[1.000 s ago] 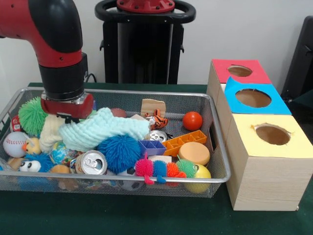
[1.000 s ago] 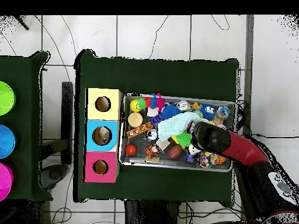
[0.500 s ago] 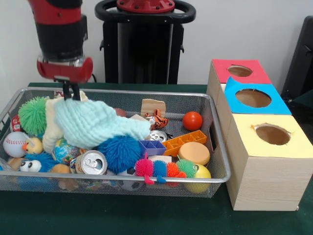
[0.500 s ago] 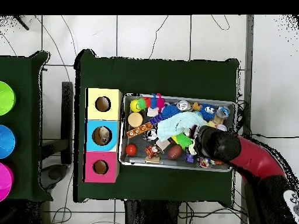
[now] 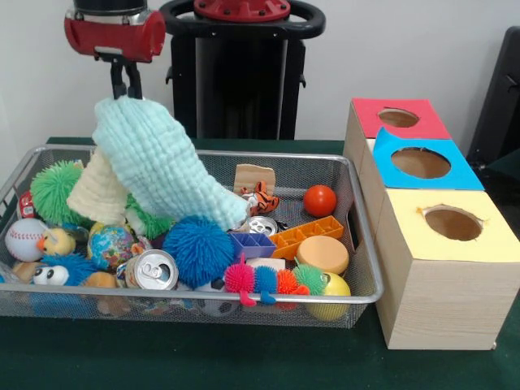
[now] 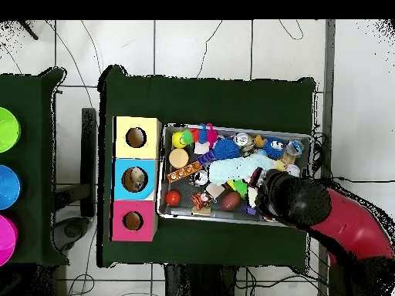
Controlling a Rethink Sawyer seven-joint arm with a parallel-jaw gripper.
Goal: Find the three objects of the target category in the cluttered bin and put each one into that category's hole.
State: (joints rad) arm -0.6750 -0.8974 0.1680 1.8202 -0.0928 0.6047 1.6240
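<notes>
Hanging aslant from your gripper (image 5: 125,81), whose fingers are clenched on its top corner, the pale green cloth (image 5: 158,162) runs long axis downward and toward the three-holed box (image 5: 431,236) (its low end trails in the wire bin (image 5: 357,244)).

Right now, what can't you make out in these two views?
- Front view: the gripper shut on the pale mint knitted cloth, which hangs and hides the wire mesh bin contents behind it.
- Overhead view: the red and black arm covers the bin's right end and the grip.
- Front view: the bottom of the red-topped box cannot be seen.
</notes>
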